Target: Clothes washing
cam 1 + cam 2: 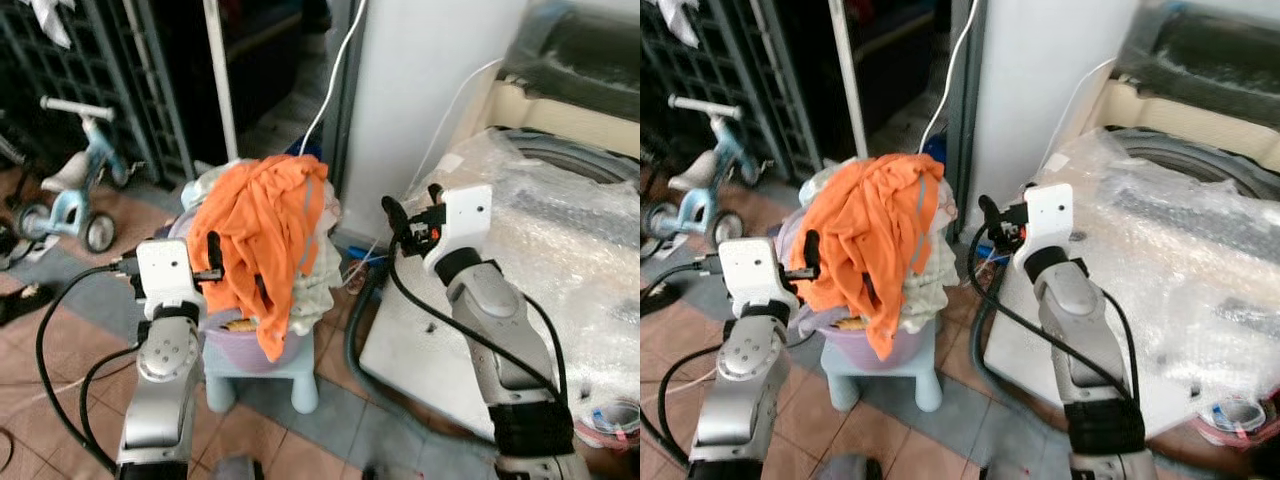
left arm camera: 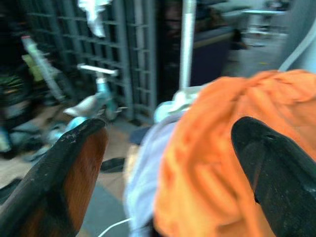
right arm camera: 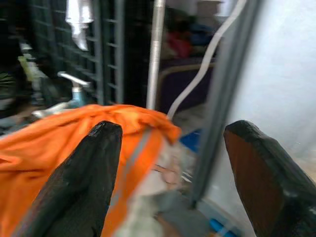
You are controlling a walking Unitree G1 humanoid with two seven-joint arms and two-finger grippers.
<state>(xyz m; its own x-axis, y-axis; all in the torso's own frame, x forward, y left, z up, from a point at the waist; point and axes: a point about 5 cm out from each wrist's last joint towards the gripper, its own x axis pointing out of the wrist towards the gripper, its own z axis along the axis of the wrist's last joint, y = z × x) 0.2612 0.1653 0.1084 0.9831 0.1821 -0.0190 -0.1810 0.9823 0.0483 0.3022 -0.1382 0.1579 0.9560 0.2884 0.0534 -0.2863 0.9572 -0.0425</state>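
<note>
Pretty early days here, I'd say: nothing has gone into the washing machine (image 1: 560, 230) yet, and its top is under bubble wrap (image 1: 590, 260), so unloading the pile and getting the machine open both look left to do. The laundry is heaped in a lilac basket (image 1: 262, 352) on a small pale blue stool (image 1: 298, 385), just left of the machine. On top sits a crumpled orange shirt (image 1: 262, 235) with a grey stripe, draped down the front over paler clothes. The left gripper (image 1: 214, 262) is right up against the orange shirt, fingers spread, not grabbing anything. The right gripper (image 1: 412, 208) hovers near the machine's corner, also spread and empty.
</note>
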